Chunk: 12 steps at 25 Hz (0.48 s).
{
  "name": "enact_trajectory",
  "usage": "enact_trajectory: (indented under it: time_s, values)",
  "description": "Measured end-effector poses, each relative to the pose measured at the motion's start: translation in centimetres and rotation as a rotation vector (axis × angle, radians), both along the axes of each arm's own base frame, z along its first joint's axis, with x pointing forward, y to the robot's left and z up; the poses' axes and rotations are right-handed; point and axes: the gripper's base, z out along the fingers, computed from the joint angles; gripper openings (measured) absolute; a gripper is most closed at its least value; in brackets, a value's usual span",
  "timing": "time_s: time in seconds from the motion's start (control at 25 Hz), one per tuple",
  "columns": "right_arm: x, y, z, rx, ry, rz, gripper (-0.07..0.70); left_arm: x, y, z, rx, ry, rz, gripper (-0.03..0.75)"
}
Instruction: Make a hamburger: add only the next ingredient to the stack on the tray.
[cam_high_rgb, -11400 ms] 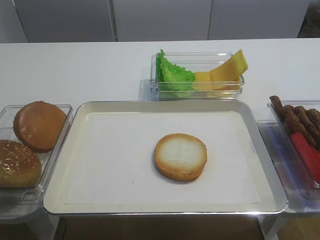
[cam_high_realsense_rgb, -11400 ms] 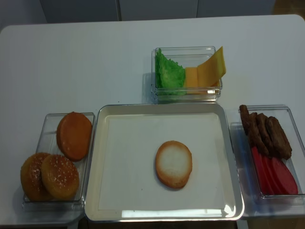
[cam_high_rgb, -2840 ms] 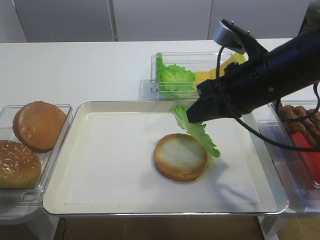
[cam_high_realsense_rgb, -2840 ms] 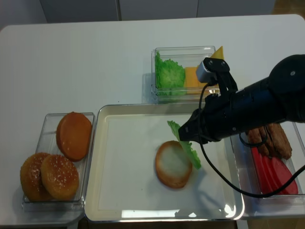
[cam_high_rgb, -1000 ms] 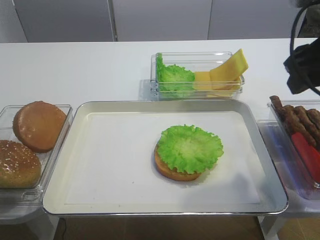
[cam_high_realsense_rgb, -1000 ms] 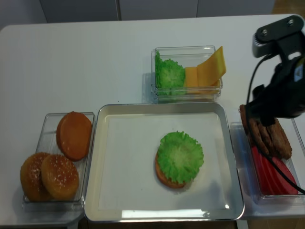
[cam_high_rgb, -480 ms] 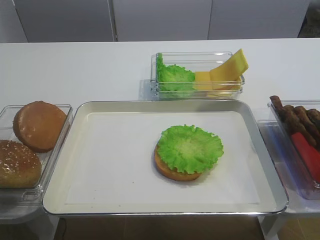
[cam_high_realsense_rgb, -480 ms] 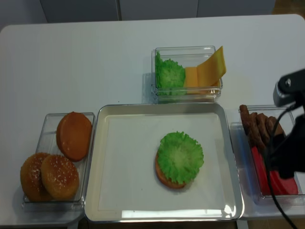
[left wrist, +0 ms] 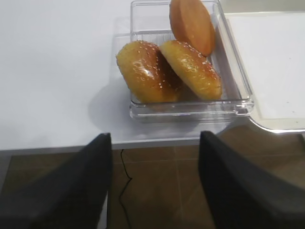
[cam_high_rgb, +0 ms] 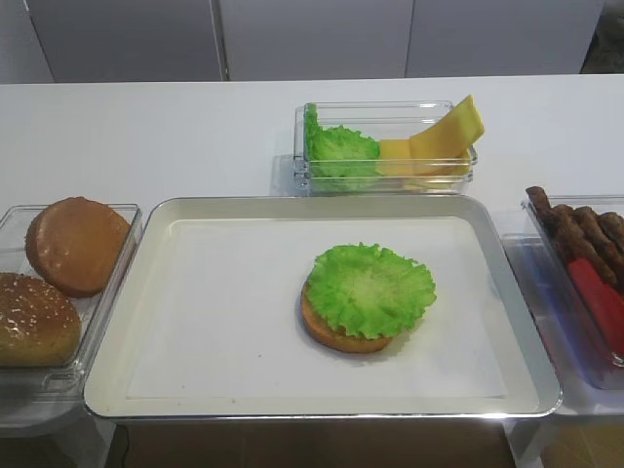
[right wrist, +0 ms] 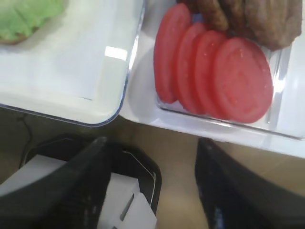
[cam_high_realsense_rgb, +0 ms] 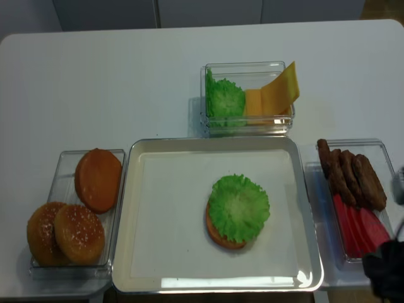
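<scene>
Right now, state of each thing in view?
lettuce leaf: flat on the bun half, released
bun half: on the tray, mostly covered
tray: holds only the stack
bun tops: three in the left bin, untouched
lettuce pile: in the back bin beside the cheese slices
tomato slices: fanned in the right bin
right end effector: open, empty
left end effector: open, empty

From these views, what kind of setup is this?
Probably a tabletop burger-assembly bench, likely with fake food: a white table, a paper-lined metal tray holding a bun half under lettuce, ringed by clear bins of bun tops, cheese and tomato slices.
</scene>
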Motion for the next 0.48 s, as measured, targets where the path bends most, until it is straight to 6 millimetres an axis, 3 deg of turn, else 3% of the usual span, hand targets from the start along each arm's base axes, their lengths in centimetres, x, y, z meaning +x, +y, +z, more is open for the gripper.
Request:
enact_trajectory:
  time_s: [0.16, 0.48]
  values:
    - [-3.3, -1.0, 1.1, 0.031, -0.085, 0.006, 0.443, 0.0, 0.0, 0.0, 0.0, 0.0, 0.0, 0.427]
    - [-9.6, -3.0, 1.0, 0.111, -0.322, 0.012, 0.443, 0.0, 0.0, 0.0, 0.0, 0.0, 0.0, 0.427]
